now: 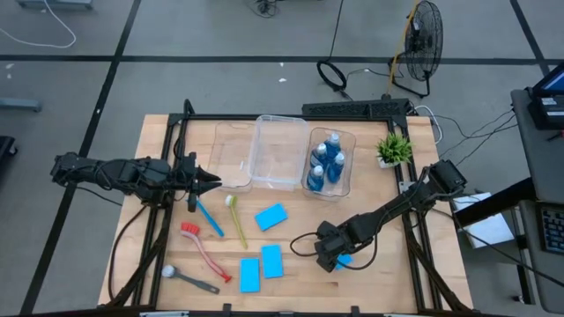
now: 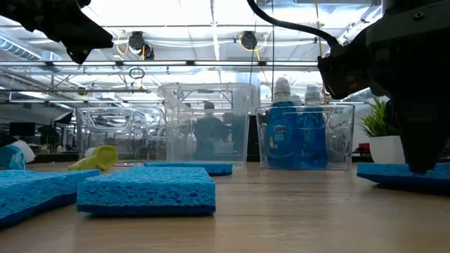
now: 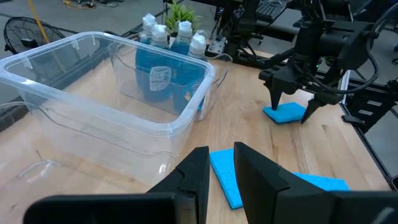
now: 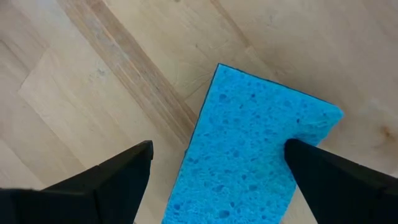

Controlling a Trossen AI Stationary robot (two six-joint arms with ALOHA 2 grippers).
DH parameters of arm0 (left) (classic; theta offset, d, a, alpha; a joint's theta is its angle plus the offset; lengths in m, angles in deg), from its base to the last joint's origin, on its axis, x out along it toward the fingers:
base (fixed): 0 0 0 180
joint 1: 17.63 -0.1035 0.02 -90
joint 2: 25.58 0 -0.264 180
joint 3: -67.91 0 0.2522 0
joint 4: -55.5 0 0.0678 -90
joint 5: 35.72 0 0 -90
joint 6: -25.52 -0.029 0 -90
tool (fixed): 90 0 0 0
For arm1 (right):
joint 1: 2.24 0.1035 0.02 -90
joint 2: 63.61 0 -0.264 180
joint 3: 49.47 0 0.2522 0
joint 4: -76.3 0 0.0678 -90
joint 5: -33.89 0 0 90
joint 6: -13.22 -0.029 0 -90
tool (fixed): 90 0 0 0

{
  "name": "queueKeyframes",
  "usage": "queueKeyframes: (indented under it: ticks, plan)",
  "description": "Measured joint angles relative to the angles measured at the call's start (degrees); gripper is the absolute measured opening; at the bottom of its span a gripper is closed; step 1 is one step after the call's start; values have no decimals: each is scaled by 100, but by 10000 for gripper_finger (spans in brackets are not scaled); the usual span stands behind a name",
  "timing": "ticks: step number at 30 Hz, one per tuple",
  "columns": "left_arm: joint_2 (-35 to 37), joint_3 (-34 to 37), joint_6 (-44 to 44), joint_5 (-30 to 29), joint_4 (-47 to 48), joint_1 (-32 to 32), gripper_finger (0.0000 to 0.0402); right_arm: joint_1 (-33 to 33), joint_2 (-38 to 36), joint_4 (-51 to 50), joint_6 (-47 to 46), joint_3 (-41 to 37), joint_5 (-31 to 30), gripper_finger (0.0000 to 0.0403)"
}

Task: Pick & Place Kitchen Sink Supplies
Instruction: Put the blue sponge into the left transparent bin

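A blue sponge (image 4: 249, 155) lies flat on the table's near right part. My right gripper (image 4: 217, 146) points down over it, open, with one finger on each side of it (image 3: 291, 107). Three more blue sponges (image 1: 271, 216) (image 1: 271, 261) (image 1: 249, 275) lie flat mid-table. Blue (image 1: 208, 217), yellow-green (image 1: 236, 217), red (image 1: 204, 250) and grey-black (image 1: 189, 280) brushes lie at the near left. Blue-liquid bottles (image 1: 328, 163) stand in a clear bin. My left gripper (image 1: 214, 180) hovers at the left, holding nothing, with a narrow gap between its fingers (image 3: 198, 168). My right gripper comes at the sponge from above, its fingers straddling it across the width. One fingertip (image 4: 298, 152) overlaps the sponge's long edge (image 4: 283, 134) in the wrist view; I cannot tell whether it touches. The sponge lies flat on the wood.
Two empty clear bins (image 1: 233, 154) (image 1: 280, 150) stand at the far middle, beside the bin with the bottles (image 1: 345, 141). A small green potted plant (image 1: 394, 150) stands at the far right. A black cable loops beside the right gripper (image 1: 304, 242).
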Motion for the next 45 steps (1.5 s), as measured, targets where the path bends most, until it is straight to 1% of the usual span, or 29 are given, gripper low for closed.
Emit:
queueKeyframes:
  ticks: [3, 6, 10, 14, 25, 32, 34, 36, 41, 45]
  plan:
    - [2, 0, -1, 0, -1, 0, 77, -2, 1, -15, 8, -2, 2, 361]
    - [2, 0, -1, 0, -2, 0, 77, -5, 11, -141, -182, -3, -16, 355]
    - [1, 0, -1, 0, 0, 0, 77, -7, 15, -374, -242, -7, -54, 325]
    - [2, 0, 2, 0, 0, 0, 77, -7, 15, -464, -374, -7, -57, 274]
    - [1, 0, 8, 0, 0, 0, 77, -9, 15, -468, -324, -9, -16, 116]
    - [-1, 0, 6, 0, -2, 0, 77, -7, 1, -381, -132, -13, 58, 35]
    - [2, 0, 8, 0, 0, 0, 77, -8, -51, -293, -38, -20, 180, 13]
    - [-1, 0, 8, 0, -2, 0, 77, -7, -123, -197, 7, -30, 208, 3]
    - [0, 0, 8, -2, -4, 0, 77, -18, -391, -222, 44, -39, 171, 0]
    - [1, 0, 29, -2, -6, 0, 77, -20, -471, -214, 66, -38, 164, 0]
